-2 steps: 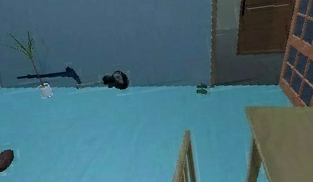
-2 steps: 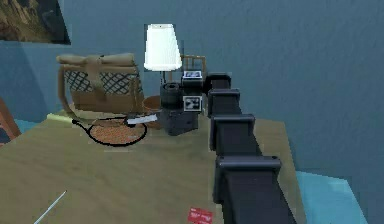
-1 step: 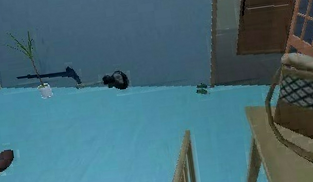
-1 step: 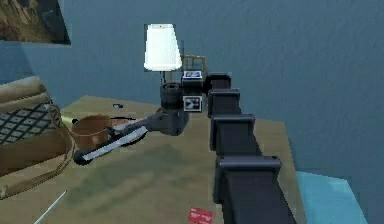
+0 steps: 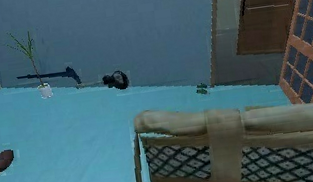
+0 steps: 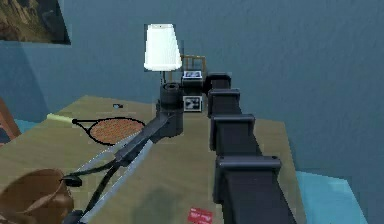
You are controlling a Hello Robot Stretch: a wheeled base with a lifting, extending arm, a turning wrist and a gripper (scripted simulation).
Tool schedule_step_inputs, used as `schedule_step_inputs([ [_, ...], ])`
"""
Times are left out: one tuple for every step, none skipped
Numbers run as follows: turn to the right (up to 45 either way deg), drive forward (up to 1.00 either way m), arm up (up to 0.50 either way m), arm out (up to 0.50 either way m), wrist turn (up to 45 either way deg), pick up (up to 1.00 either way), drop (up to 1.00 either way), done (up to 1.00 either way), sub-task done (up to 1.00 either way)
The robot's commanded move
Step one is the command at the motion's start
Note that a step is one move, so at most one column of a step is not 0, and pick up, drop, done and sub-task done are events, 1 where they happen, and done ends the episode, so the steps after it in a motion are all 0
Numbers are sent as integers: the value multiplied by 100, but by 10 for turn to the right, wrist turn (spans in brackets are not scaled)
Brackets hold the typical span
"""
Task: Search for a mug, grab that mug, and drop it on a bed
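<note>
**Dark square arm (image 6: 235, 150) over a brown wooden table (image 6: 40, 140)**

The arm reaches out beside a white lampshade (image 6: 160, 45). The gripper (image 6: 100, 172) sits near a black-framed tennis racket (image 6: 112, 128) and a brown mug. How its fingers stand, or whether they hold anything, I cannot tell.

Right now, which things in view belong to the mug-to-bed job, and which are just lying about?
Job: brown mug; gripper, seen against the wooden table; cannot tell whether it holds anything.
Lying about: lamp, tennis racket, woven chair, plant in vase, brown oval thing.
</note>
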Motion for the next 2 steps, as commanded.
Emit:
schedule_step_inputs([
  [0,0,0,0,-90,0,0,0,0],
  [0,0,0,-22,0,0,0,0,0],
])
